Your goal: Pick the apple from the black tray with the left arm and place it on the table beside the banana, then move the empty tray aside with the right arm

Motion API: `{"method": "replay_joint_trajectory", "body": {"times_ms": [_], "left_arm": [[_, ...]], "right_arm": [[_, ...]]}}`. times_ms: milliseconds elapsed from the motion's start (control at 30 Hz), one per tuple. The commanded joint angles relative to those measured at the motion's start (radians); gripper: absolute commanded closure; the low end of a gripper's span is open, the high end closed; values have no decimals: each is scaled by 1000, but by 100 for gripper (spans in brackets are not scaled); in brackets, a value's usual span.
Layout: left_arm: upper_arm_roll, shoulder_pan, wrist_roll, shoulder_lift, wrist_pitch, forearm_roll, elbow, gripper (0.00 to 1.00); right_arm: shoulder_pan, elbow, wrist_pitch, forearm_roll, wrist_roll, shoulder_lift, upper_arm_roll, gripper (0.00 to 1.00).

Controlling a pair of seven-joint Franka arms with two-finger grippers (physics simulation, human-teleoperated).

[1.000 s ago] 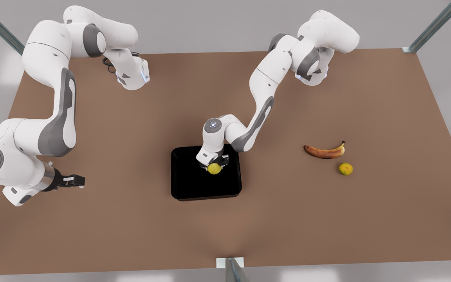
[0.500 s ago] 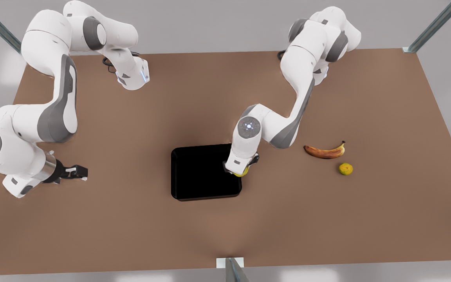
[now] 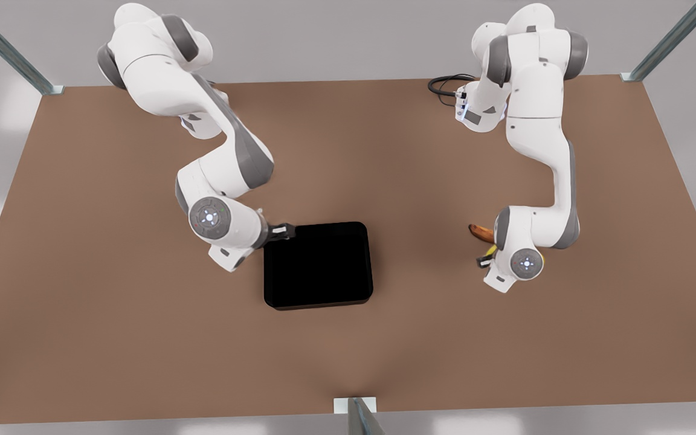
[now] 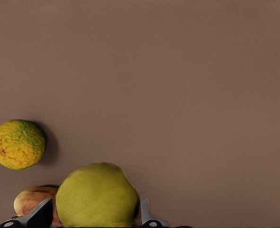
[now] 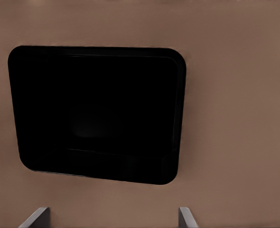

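The apple (image 4: 97, 195) sits clamped in the left gripper (image 4: 95, 216), above the table (image 3: 142, 338), with the banana (image 4: 33, 200) just beside it. The black tray (image 5: 97, 111), empty, lies straight ahead of the spread right gripper (image 5: 112, 219), the nearer arm.

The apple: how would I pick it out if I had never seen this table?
On the brown table, look toward the front view's right, where the left hand grips the apple beside the banana; the right hand, open, sits at the black tray. It is smooth and yellow-green, unlike the rough orange-yellow fruit nearby.
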Motion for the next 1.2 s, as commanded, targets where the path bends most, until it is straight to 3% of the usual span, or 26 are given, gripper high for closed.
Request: {"method": "replay_joint_trajectory", "body": {"times_ms": [0,133,200,233,300,400,433,467,500,533,667,1167], "left_arm": [[1,1,598,-7,138,-1,-3,0],[12,1,474,-205,65,-27,40,0],[41,-1,246,-210,-159,-192,281,0],[41,-2,206,-211,-176,-194,295,0],[43,-2,346,-348,-198,-191,243,0],[73,-2,232,-354,-199,-160,247,0],[69,63,207,-345,-192,-145,262,0],[-280,418,212,-354,-202,-105,262,0],[-348,476,262,-417,-213,-16,181,0],[-347,484,284,-555,-57,1,-36,0],[-339,499,267,-463,-89,2,58,0],[-330,501,253,-466,-89,2,54,0]], "right_arm": [[-9,-4,71,7,594,-13,0,0],[-26,-4,160,-39,578,96,2,0],[-28,-4,186,-39,575,113,3,0],[-28,-4,188,-39,570,115,3,0],[-28,-5,189,-50,548,127,3,0],[-22,-16,189,-98,406,154,10,0],[-22,-34,189,-99,331,156,10,0],[-20,-59,192,-141,271,156,11,0],[-14,-73,197,-211,240,157,29,0],[-19,-94,220,-219,188,156,29,0],[-32,-102,229,-224,58,161,25,0],[-68,-218,376,-211,-159,222,62,1]]}}
